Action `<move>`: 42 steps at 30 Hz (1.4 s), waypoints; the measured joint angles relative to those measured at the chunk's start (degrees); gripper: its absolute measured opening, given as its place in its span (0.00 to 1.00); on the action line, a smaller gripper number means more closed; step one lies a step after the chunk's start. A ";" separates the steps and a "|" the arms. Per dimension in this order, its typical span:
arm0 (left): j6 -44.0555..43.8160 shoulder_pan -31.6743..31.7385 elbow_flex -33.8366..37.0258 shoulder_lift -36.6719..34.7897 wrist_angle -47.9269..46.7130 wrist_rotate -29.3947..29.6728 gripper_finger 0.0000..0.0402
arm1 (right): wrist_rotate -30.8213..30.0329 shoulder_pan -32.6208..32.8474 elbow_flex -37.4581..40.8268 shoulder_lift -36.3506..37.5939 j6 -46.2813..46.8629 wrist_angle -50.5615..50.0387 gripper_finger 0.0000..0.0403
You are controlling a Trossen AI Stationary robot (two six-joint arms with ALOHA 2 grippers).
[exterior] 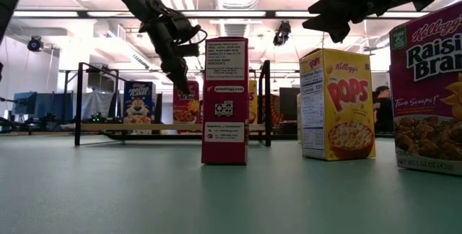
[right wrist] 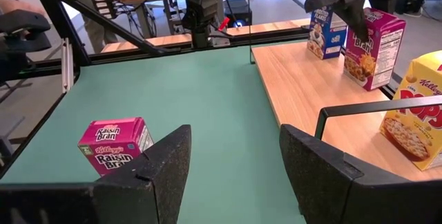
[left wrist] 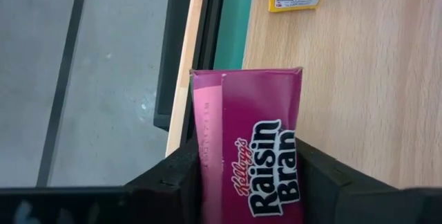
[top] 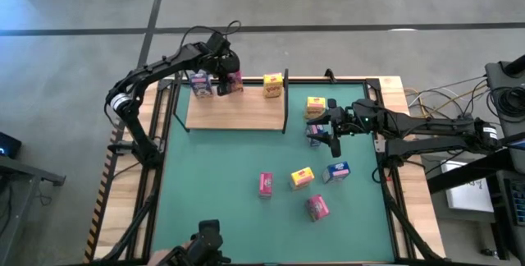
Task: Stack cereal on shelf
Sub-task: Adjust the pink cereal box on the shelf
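- The left pincer is over the back of the shelf, pinching a pink Raisin Bran box between its fingers; the box stands upright on the wood close to the rear edge, and I'd say it is being set there so the front of the panel is left free for more boxes.
- Just beside it stands a blue Frosted Flakes box; a yellow Pops box stands farther along the same back row, so three appear shelved.
- The right pincer hangs with its fingers spread above the green counter, holding nothing; it sits near a yellow box and a blue one partly hidden under the arm, probably picking its next box.
- Four more boxes wait on the mat: two pink, one yellow, one blue; all small, printed cardboard, glossy-looking.
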State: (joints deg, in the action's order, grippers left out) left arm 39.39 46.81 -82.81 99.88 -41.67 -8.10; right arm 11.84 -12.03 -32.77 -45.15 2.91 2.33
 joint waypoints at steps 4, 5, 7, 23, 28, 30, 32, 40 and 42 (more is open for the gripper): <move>-0.80 -0.20 0.00 -0.15 -0.25 -0.23 0.36 | 0.00 0.01 0.00 0.00 0.03 -0.01 0.52; -0.73 -0.25 0.00 -0.22 -0.73 -0.52 0.36 | 0.00 0.01 0.00 0.00 0.03 0.01 0.52; -0.19 -0.32 0.00 -0.28 -2.03 -1.79 0.36 | 0.00 0.00 0.00 0.00 0.03 0.00 0.52; 4.90 -1.42 0.00 -0.30 -2.33 -4.47 0.36 | 0.00 0.00 -0.02 0.00 0.06 0.01 0.52; 4.73 -1.40 0.00 -0.28 -2.32 -2.68 0.37 | 0.00 0.02 -0.02 0.00 0.05 0.02 0.52; 4.66 -1.40 0.00 -0.28 -2.06 -2.05 0.38 | 0.00 0.00 -0.02 0.00 0.07 -0.01 0.52; 4.49 -1.40 0.00 -0.28 -1.85 -1.89 0.41 | 0.00 0.00 -0.02 0.00 0.07 0.00 0.52; 3.66 -1.38 0.00 -0.26 -1.38 -1.81 0.55 | 0.00 0.01 -0.02 0.00 0.08 0.00 0.52; 3.66 -1.38 0.00 -0.27 -1.28 -1.81 0.58 | 0.00 0.02 -0.02 0.00 0.09 -0.01 0.52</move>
State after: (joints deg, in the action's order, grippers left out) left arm 43.05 45.43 -82.81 99.60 -42.95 -9.91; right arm 11.84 -12.02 -32.80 -45.15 3.01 2.33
